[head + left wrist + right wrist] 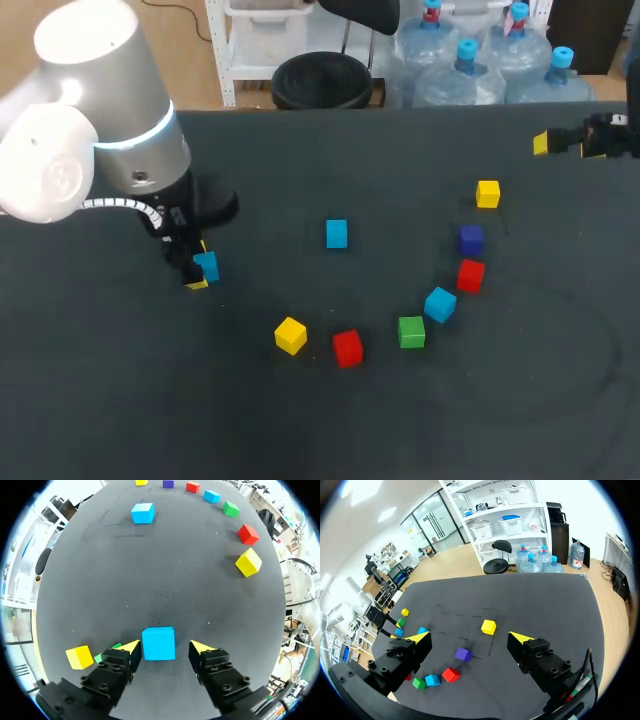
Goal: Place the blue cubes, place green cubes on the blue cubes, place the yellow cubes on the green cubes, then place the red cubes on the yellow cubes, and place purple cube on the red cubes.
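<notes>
From above, our left arm (95, 140) comes down onto the dark counter (120, 400). The left jaws sit low around a blue cube (206, 265). A second blue cube (336, 234) stands alone in the middle. Our right jaws hang at the back right edge.

From the left wrist, the blue cube rests on the counter between the left jaws. They are open, with a gap on one side. A small yellow cube (79, 657) lies just beside them.

From the right wrist, the right jaws are wide open and hold nothing. A purple cube (463, 654) lies ahead of them.
</notes>
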